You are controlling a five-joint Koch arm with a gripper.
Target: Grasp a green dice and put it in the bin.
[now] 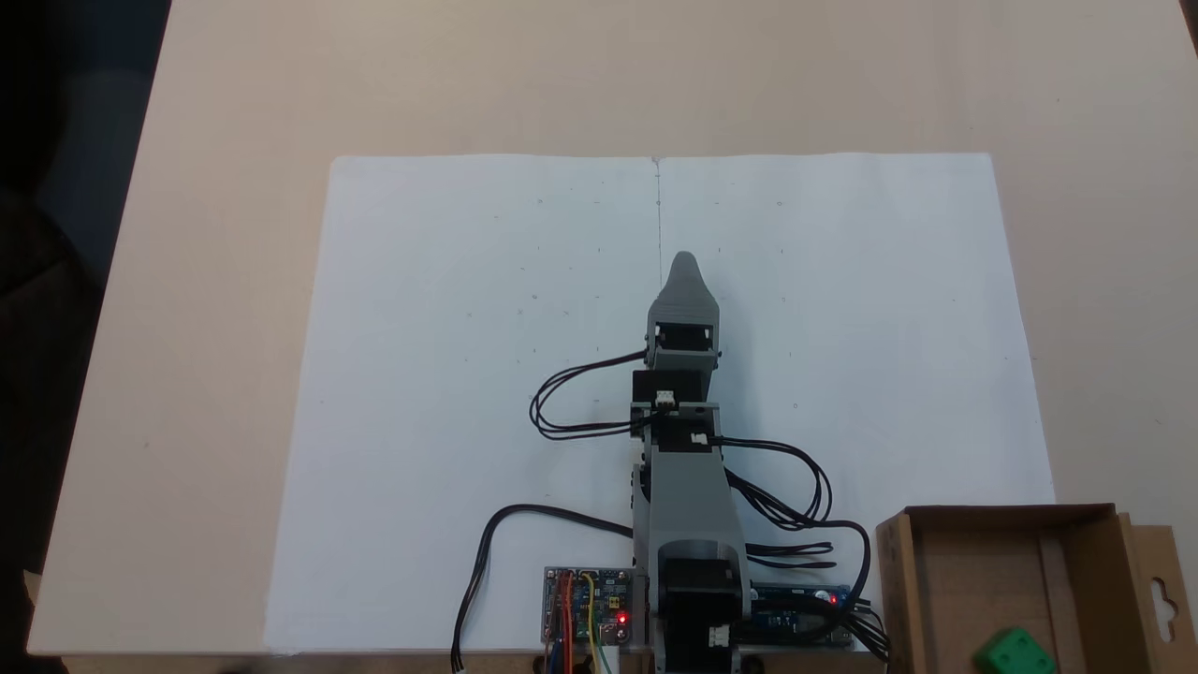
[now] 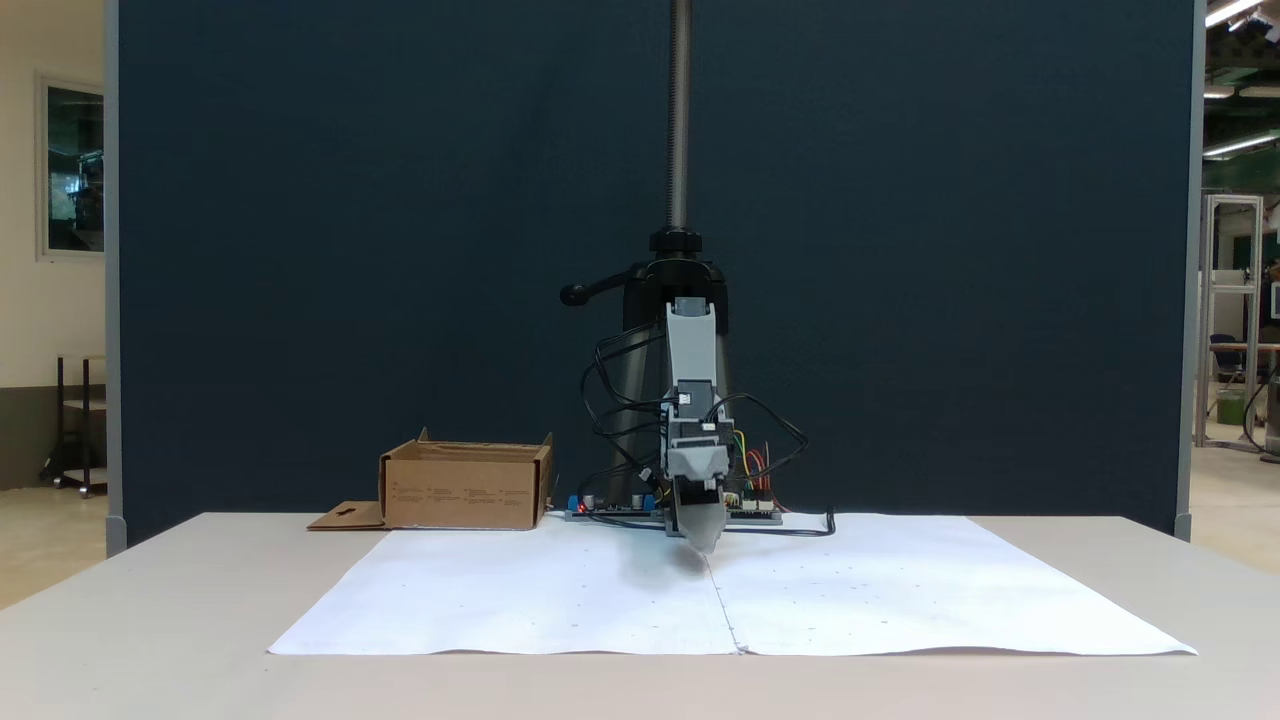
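Green dice (image 1: 1015,652) lies inside bin (image 1: 1076,562). End effector (image 1: 685,267) over white paper (image 1: 468,374), grip state indeterminate. Bin's printing illegible.

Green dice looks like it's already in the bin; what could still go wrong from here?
1. The green dice sits at the picture's bottom edge inside the bin, partly cut off, so confirming that it rests flat is hard.
2. Loose black cables loop between the arm and the bin; a swing that way might snag them.
3. The gripper hangs low over the white paper and could scuff it.
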